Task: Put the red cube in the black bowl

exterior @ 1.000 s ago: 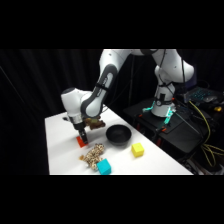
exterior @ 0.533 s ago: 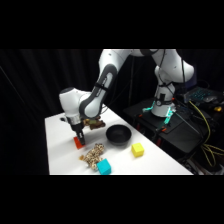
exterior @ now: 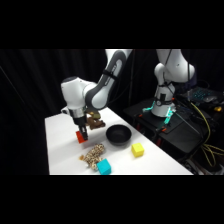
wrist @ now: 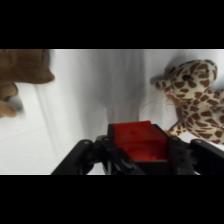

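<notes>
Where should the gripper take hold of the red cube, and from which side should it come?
Grip the red cube on its two opposite flat side faces, coming straight down from above. Its top is level and it is raised slightly off the table. The gripper already straddles it this way, with the giraffe toy clear to one side.

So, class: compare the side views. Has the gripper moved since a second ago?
Yes. The gripper has moved up, left of the black bowl, with the red cube between its fingers.
</notes>
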Robot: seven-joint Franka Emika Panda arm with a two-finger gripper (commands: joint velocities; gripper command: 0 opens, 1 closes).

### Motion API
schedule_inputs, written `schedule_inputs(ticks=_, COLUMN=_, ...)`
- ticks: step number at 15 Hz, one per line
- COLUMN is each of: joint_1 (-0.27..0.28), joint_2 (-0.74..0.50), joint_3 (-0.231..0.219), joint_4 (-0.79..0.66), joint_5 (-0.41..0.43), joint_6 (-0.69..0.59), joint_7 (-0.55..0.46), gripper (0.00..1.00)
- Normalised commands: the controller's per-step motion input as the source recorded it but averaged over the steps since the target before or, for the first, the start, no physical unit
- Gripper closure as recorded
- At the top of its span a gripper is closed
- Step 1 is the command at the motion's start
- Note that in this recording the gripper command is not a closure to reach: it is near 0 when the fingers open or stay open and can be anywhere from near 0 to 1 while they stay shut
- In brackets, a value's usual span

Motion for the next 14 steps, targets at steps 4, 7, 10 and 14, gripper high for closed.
schedule_inputs(ticks=4, joint_1=0.204, joint_2=-0.76, joint_3=-0.159, joint_4=-0.62, joint_5=-0.268, joint_6=-0.21, joint_7=0.34, gripper=1.0)
schedule_inputs(ticks=7, joint_1=0.119, joint_2=-0.62, joint_3=-0.043, joint_4=-0.59, joint_5=-0.191, joint_6=-0.16, joint_7=0.3, gripper=1.0)
schedule_inputs(ticks=10, joint_1=0.052, joint_2=-0.57, joint_3=0.058, joint_4=-0.61, joint_5=-0.006, joint_6=0.02, joint_7=0.2, gripper=1.0)
schedule_inputs(ticks=14, joint_1=0.043, joint_2=-0.54, joint_3=0.105, joint_4=-0.6, joint_5=0.124, joint_6=0.13, joint_7=0.15, gripper=1.0)
